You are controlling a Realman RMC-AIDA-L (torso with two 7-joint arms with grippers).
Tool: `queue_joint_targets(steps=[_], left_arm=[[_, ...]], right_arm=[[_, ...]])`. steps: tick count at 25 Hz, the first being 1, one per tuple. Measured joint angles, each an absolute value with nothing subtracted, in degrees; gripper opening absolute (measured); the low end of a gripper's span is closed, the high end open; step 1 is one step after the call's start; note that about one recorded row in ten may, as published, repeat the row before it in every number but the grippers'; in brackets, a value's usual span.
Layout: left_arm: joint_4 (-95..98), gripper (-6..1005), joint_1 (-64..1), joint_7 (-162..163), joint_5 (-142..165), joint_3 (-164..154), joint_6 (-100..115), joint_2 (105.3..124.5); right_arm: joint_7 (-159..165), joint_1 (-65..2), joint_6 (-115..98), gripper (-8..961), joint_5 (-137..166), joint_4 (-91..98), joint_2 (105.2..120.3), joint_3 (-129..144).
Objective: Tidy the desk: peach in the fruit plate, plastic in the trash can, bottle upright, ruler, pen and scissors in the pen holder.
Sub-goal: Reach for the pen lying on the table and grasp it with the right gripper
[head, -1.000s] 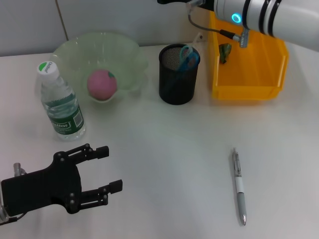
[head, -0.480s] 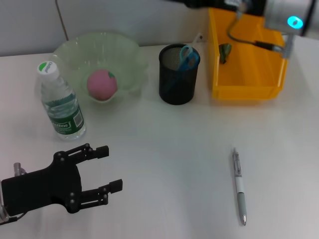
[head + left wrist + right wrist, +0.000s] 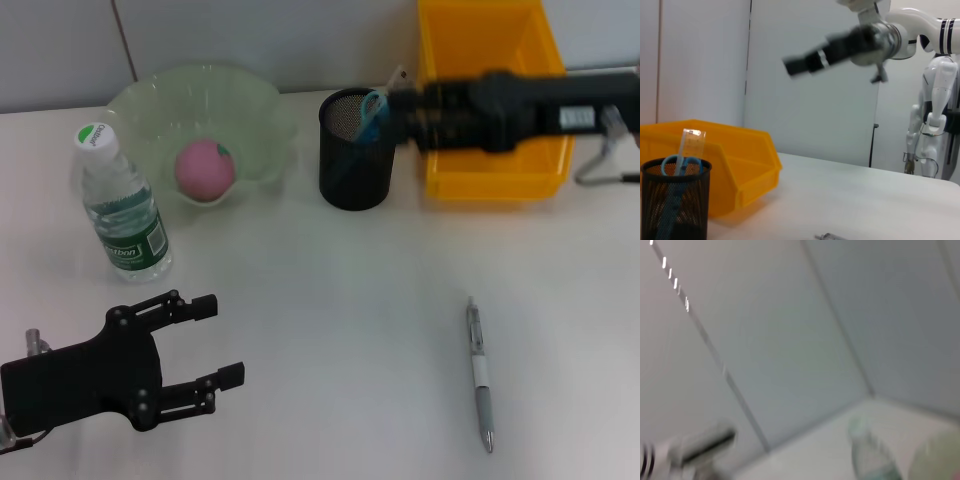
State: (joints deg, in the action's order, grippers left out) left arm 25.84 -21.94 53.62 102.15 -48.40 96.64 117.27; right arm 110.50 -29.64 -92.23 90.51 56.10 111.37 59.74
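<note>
At the lower left of the head view the left gripper point(image 3: 222, 338) hangs over the table point(image 3: 330, 330) with fingers spread and nothing in them, while the right gripper point(image 3: 405, 108) shows as a dark blur across the upper right, in front of the bin point(image 3: 490, 35); whether it is spread or closed cannot be told. The peach point(image 3: 205, 170) lies in the plate point(image 3: 150, 100) at upper left, and the bottle point(image 3: 118, 205) stands upright just beside the plate. The scissors point(image 3: 375, 112) and ruler point(image 3: 397, 78) stick out of the holder point(image 3: 355, 165) at top centre, and the pen point(image 3: 480, 373) lies flat at lower right, well apart from everything.
</note>
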Motion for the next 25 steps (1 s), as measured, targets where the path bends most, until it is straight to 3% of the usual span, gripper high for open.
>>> queue_joint_targets(steps=[5,10,16,25], left_arm=[[25.86,800,-21.85,54.39,102.13,-48.01,96.75,117.11],[26.18,800,-22.02,55.48,102.14,-47.94,96.83,117.02],[26.80,800,-22.03,55.93,102.06,-47.88,96.76,117.08],[28.45,800,-22.36,57.12,102.03,-47.90,96.41,117.39]], right_arm=[[110.30,-29.28,-98.30,676,100.90,57.37,110.58,59.68],[112.34,-28.34,-100.10,675,111.81,60.80,111.52,59.65],[127.74,-30.46,-100.77,675,125.98,67.65,113.52,59.78],[154.66,-39.93,-105.82,669,143.45,69.30,116.99,60.74]])
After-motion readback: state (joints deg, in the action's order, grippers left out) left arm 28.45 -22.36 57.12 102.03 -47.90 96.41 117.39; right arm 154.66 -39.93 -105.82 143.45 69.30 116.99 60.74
